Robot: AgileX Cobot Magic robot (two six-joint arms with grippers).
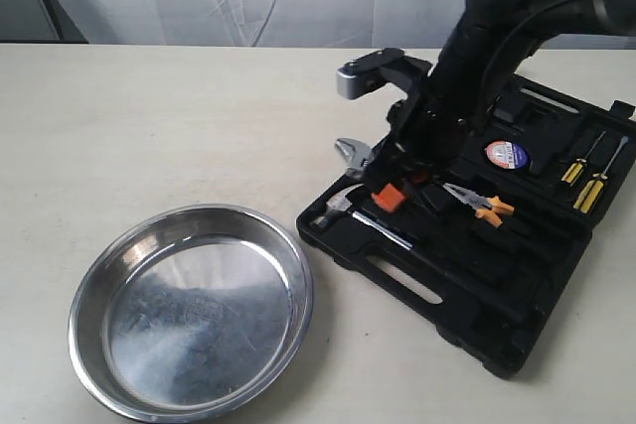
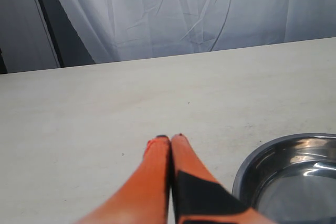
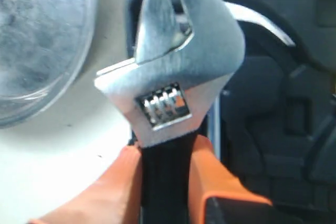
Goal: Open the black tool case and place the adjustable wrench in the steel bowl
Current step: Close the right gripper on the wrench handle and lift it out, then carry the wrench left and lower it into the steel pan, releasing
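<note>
Closest in sits the steel bowl (image 1: 189, 315), just left of the open black tool case (image 1: 467, 315), with bare table around its rim. Right gripper (image 3: 167, 153) is clamped on the adjustable wrench (image 3: 173, 77) by its black handle, above the case's left edge. The best move looks like lifting clear of that wall, then lowering over the bowl's middle before releasing. Left gripper (image 2: 169, 139), fingers pressed together on nothing, hovers near the bowl.

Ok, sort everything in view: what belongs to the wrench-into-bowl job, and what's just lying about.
Job in hand:
adjustable wrench, gripped in the right hand
black tool case, open
steel bowl, empty

Just lying about, all in the case:
claw hammer
orange-handled pliers
yellow-handled screwdrivers
round labelled disc
</note>
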